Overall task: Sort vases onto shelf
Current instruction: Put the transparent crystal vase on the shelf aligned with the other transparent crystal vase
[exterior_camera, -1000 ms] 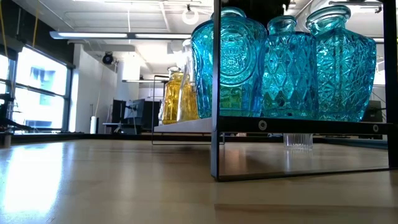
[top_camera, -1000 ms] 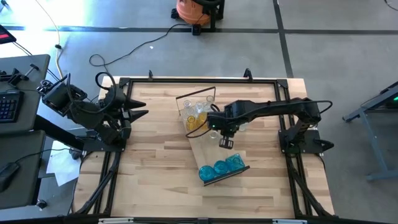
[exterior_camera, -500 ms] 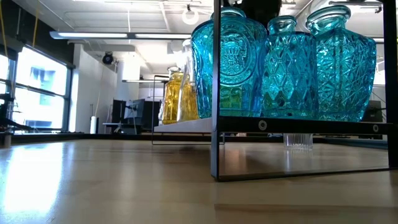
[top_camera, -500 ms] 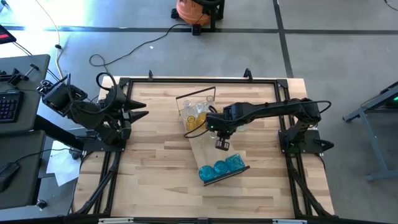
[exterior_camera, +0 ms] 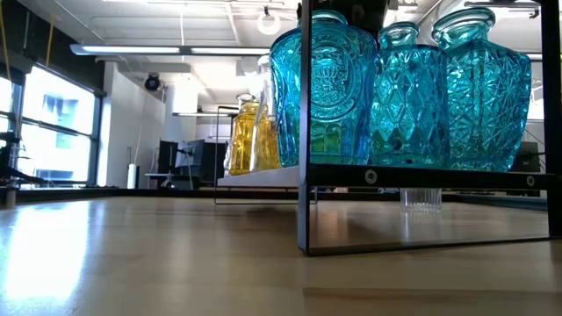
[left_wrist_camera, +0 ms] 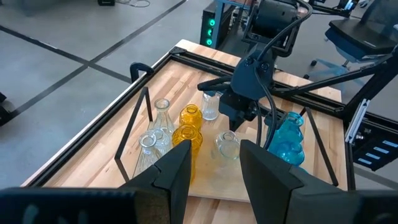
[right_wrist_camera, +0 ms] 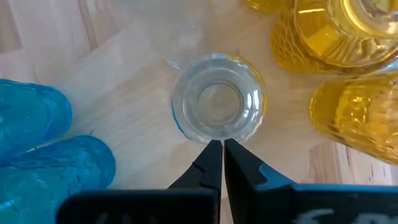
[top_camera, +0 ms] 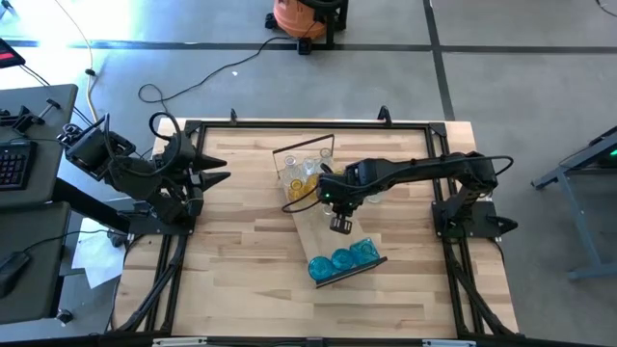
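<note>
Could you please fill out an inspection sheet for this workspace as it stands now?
Surface: pale wood tabletop, dark-framed.
Job's things: shelf lies diagonally; three blue vases at its near end, amber vases and clear vases at its far end, one clear vase mid-shelf.
Clutter: nothing seen.
Grippers: right gripper shut, empty, above the mid-shelf clear vase; left gripper waits at the table's left edge.
Cables: cable on floor.
Surroundings: orange vacuum, keyboard.

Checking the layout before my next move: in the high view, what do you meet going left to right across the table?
left gripper → amber vases → right gripper → right arm's base. The blue vases overlap, so I leave them out.
</note>
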Tool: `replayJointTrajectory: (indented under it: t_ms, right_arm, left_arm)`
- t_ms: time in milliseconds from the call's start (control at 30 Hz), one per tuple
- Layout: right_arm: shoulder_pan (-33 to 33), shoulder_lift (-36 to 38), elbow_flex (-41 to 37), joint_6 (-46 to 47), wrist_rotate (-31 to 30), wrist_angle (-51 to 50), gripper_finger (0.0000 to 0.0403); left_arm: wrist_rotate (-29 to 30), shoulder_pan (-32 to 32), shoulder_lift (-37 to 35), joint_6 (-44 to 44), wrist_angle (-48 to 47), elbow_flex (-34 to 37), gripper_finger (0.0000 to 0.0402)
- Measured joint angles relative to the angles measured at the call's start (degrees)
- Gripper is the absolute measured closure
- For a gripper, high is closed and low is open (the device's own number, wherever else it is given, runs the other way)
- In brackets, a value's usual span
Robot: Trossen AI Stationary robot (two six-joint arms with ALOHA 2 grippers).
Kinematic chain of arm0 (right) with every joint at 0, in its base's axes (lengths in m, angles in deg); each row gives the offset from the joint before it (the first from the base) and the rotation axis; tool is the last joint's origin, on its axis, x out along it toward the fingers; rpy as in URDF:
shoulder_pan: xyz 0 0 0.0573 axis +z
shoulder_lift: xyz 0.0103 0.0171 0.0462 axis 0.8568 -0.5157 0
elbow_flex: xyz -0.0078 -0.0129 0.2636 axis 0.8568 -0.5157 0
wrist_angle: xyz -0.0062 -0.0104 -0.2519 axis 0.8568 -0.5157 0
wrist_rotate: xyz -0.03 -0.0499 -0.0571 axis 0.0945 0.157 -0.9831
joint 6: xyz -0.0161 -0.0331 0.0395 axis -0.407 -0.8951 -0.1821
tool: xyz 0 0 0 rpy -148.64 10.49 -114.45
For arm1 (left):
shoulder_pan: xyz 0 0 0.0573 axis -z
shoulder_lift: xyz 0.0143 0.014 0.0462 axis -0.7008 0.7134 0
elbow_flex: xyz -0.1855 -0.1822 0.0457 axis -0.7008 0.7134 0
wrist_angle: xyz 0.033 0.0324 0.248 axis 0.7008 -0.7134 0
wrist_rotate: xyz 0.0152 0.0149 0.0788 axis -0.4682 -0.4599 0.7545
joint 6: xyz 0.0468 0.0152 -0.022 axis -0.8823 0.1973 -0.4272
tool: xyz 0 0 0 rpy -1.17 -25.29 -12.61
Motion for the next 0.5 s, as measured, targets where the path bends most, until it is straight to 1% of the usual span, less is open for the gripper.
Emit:
replayJointTrajectory:
  t_ms: [500]
  right_arm:
    - [0.0, 0.0, 0.0, 0.24, 1.01, 2.86, 0.0403]
  left_arm:
    - [0.0, 0.01, 0.0, 0.0, 0.0, 0.0, 0.0275]
